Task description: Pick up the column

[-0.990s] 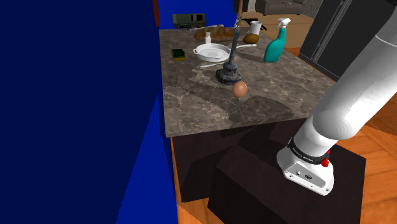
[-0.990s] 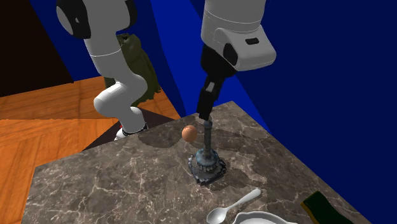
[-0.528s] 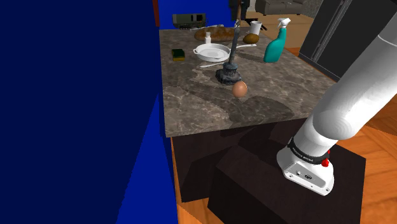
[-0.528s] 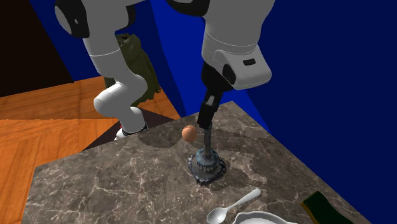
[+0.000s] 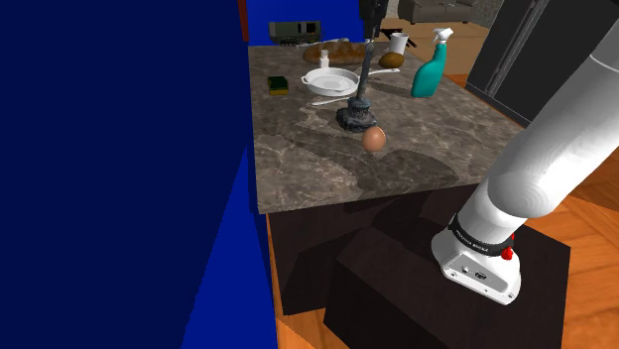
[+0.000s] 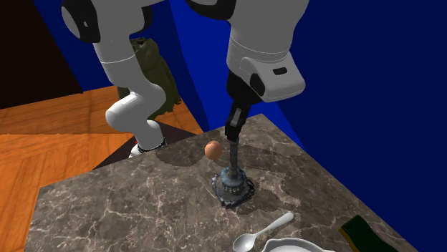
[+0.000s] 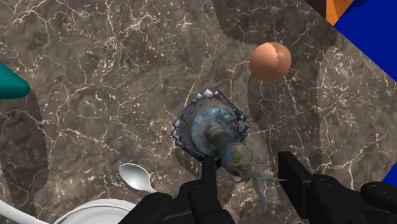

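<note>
The column (image 5: 361, 83) is a slim grey-blue shaft on a dark, jagged base (image 6: 233, 189); it stands upright on the marble counter (image 5: 317, 159). My black gripper (image 6: 231, 134) hangs straight over its top, also seen in the shoulder view (image 5: 369, 30). In the wrist view the gripper (image 7: 247, 158) is open, and the column's upper end (image 7: 238, 158) sits between the two fingers (image 7: 291, 172) without being clasped. A brown egg (image 7: 270, 61) lies on the counter just beside the base.
A white spoon (image 6: 266, 233) and a white pan (image 5: 329, 81) lie close behind the column. A teal spray bottle (image 5: 429, 69), a green-yellow sponge (image 5: 278, 85), a bread loaf (image 5: 337, 50) and a white cup (image 5: 399, 42) stand farther back. A blue wall borders the counter.
The gripper has come down a little over the column's top during the first half second, then held still. The column, egg and other items have not moved.
</note>
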You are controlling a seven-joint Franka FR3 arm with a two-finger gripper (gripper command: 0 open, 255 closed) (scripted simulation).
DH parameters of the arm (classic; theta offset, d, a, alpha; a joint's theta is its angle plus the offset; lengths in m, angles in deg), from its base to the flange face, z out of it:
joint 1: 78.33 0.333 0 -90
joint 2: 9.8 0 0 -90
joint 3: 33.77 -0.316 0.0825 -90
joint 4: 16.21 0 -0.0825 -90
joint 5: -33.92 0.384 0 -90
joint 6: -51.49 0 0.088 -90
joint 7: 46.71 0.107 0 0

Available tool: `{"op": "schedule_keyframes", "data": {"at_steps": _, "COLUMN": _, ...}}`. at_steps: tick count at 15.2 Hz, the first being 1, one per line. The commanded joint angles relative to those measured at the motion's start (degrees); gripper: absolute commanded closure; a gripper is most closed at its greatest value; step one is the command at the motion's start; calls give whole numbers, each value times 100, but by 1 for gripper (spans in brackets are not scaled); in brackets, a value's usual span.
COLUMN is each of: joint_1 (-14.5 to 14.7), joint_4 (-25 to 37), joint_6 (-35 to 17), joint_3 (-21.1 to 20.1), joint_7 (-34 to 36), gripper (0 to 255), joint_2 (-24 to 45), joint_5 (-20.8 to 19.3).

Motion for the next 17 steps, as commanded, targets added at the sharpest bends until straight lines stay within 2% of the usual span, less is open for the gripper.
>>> {"op": "schedule_keyframes", "data": {"at_steps": 1, "joint_1": 0, "joint_4": -8, "joint_6": 1, "joint_3": 0, "joint_7": 0, "gripper": 255, "joint_2": 5, "joint_5": -1}}
{"op": "schedule_keyframes", "data": {"at_steps": 8, "joint_1": -9, "joint_4": 706, "joint_6": 529, "joint_3": 18, "joint_7": -3, "gripper": 255, "joint_2": 195, "joint_5": 39}}
{"op": "schedule_keyframes", "data": {"at_steps": 17, "joint_1": -48, "joint_4": 1944, "joint_6": 1368, "joint_3": 65, "joint_7": -25, "gripper": 255, "joint_2": 607, "joint_5": 134}}
